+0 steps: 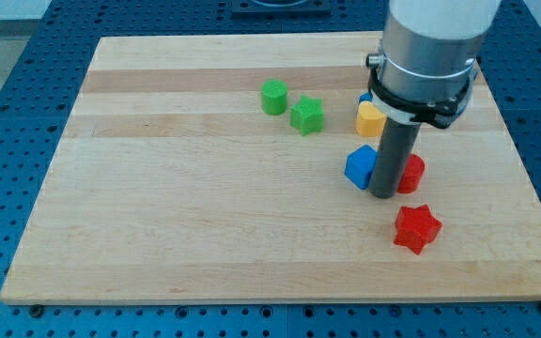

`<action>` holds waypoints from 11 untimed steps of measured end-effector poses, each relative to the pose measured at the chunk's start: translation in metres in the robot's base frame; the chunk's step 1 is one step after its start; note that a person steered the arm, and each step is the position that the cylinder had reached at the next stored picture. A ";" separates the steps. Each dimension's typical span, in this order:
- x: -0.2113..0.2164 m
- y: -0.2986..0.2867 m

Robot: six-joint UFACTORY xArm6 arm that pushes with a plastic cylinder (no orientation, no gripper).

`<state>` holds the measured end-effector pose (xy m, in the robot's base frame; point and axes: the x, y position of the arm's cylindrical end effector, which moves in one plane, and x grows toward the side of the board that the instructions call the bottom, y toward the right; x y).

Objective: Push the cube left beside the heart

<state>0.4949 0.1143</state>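
Blue cube (361,167) sits touching my tip (382,194) on its left side, so my bare rod, holding nothing, pushes leftward.

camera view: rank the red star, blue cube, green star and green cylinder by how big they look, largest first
1. red star, nearest the view's bottom, so nearness may inflate it
2. blue cube, partly hidden behind my tip, so unsure
3. green star and green cylinder look about alike; I won't rank them
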 end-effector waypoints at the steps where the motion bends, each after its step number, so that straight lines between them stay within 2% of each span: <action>1: -0.006 -0.015; 5: -0.026 -0.035; 7: -0.060 -0.035; 9: -0.056 -0.038; 11: -0.058 0.022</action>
